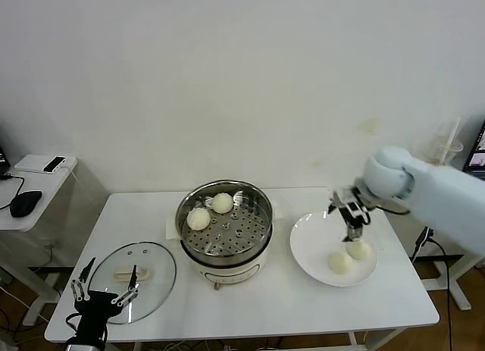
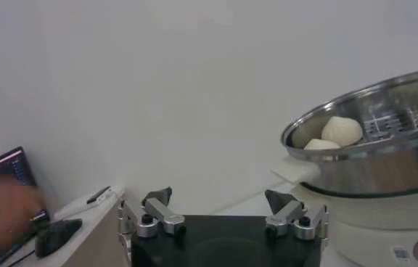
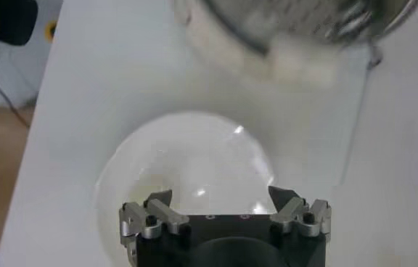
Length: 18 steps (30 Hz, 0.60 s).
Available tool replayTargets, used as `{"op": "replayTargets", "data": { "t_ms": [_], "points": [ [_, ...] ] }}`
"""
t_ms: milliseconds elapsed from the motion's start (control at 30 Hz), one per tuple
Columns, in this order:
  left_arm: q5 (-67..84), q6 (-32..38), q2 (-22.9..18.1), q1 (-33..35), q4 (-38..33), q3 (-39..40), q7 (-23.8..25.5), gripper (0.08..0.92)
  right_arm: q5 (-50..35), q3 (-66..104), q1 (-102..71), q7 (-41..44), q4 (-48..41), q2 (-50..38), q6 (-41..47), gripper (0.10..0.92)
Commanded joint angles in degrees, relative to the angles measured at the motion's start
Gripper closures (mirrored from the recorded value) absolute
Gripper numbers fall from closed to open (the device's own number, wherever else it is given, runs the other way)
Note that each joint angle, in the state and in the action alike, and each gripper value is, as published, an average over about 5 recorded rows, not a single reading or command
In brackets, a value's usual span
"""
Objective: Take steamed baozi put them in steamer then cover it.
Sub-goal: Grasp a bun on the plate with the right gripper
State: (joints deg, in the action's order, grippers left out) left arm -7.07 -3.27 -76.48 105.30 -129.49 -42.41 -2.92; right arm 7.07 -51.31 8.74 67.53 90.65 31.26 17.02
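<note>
Four steamed baozi, smooth, round and cream-white, are split two and two: one pair [image 1: 211, 211] lies on the perforated tray inside the steamer [image 1: 224, 228], against its rear-left wall, the two buns just beside each other; the other pair [image 1: 349, 257] rests on the white plate [image 1: 312, 249] near the table's right edge, toward its front, also side by side. In the left wrist view the two buns in the pot [image 2: 334, 133] show as pale domes just over the shiny rim of the steamer [image 2: 383, 159]. The steamer is a round, polished stainless-steel pot on a white base, standing uncovered at the middle of the white table [image 1: 303, 305]. The cover [image 1: 133, 281], a clear glass disc with a metal rim and a cream bar handle at its centre, lies flat near the table's front-left corner, well apart from the pot. The right gripper [image 1: 355, 231] hangs over the plate, just above the two buns there, its jaws spread and holding nothing; the right wrist view shows the open right gripper [image 3: 222, 202] over the pale plate [image 3: 187, 167]. The left gripper [image 1: 104, 284] is held high at the front-left corner, over the near edge of the cover, its jaws apart and empty, as the left wrist view confirms [image 2: 222, 199]. A side desk [image 1: 34, 188] with a black mouse [image 1: 25, 202] and a phone [image 1: 54, 164] stands beyond the table's left edge.
</note>
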Motion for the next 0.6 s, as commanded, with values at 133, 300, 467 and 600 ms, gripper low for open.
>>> {"op": "replayTargets", "data": {
  "t_ms": [133,300,467,600],
  "points": [
    [-0.5,0.0,-0.1,0.9,-0.1,-0.1,0.0,0.177,7.3,12.5,-18.7,-0.7,-3.9,-2.7,-2.7,0.203],
    [-0.5,0.0,-0.3,1.0,-0.1,-0.3,0.1,0.177,7.7,13.1,-19.9,-2.4,-6.9,0.2,-2.9,0.203],
    [-0.5,0.0,-0.4,1.0,0.0,-0.4,0.1,0.177,8.1,12.9,-19.8,-3.7,-9.7,3.5,-3.2,0.203],
    [-0.5,-0.1,-0.4,1.0,0.2,-0.7,0.1,0.177,8.1,12.8,-19.6,-4.3,-11.3,6.0,-3.1,0.203]
  ]
}}
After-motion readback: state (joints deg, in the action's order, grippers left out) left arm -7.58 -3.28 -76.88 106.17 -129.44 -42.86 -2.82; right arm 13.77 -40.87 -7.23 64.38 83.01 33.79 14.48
